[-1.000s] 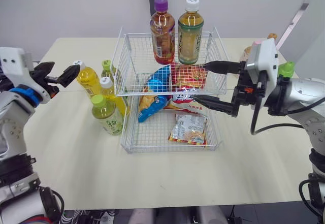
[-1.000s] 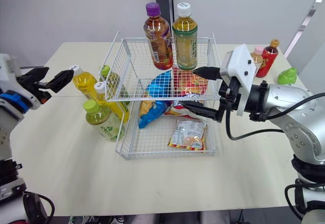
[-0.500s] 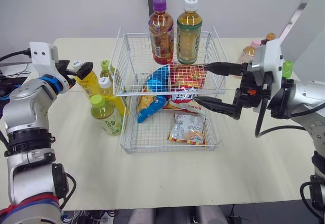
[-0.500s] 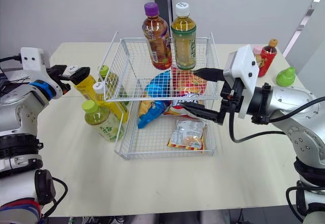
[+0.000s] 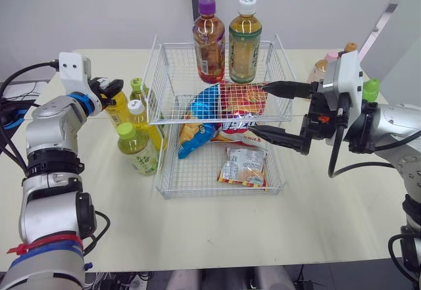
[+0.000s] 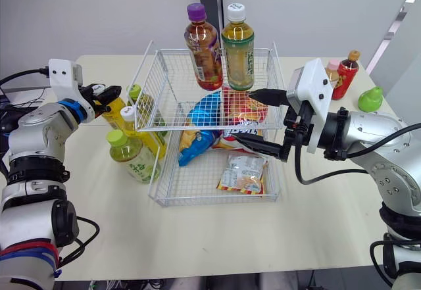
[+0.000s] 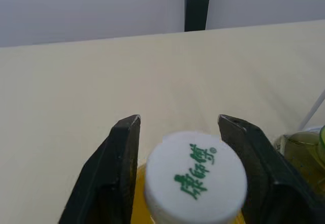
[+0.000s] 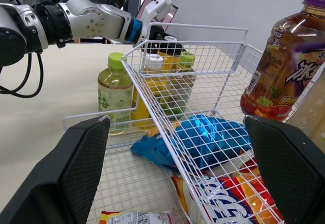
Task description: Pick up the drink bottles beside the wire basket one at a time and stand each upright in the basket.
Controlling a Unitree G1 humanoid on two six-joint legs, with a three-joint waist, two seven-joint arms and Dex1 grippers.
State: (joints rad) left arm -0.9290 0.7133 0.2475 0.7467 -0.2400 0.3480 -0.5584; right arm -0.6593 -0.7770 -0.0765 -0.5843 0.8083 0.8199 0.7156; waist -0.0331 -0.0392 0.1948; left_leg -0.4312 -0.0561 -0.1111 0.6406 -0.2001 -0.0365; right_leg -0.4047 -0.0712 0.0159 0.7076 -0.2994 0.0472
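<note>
**Progress.** Two bottles are found upright in the upper tier of the wire basket (image 5: 177, 73): a purple-capped bottle (image 5: 209, 40) and a white-capped tea bottle (image 5: 245, 40). That part of the task is judged done.

Four bottles are seen on the desk (image 5: 197, 224) just beside the basket's left wall and are not yet placed:
- a yellow bottle (image 5: 117, 109)
- a green-capped bottle (image 5: 137, 86) behind it
- a second white-capped bottle (image 5: 148, 132)
- a pale green bottle (image 5: 137, 148) nearest the front

**Step in hand.** The left gripper (image 5: 107, 86) is positioned at the yellow bottle's cap (image 7: 195, 178). Its jaws are spread to either side of the cap, and a gap is visible on one side only. A grasp is judged imminent, not made.

**Right side.** The right gripper (image 5: 258, 109) is held at the basket's right edge. Its jaws are parted wide and nothing is held.

**Surroundings and obstructions.** The lower tier is occupied by snack bags (image 5: 243, 165). Further bottles (image 6: 347, 73) are noted at the desk's far right corner. The neighbouring bottles are packed close against the target, and the basket's slanted left wall overhangs them, so a tip-over is judged possible when it is lifted.
</note>
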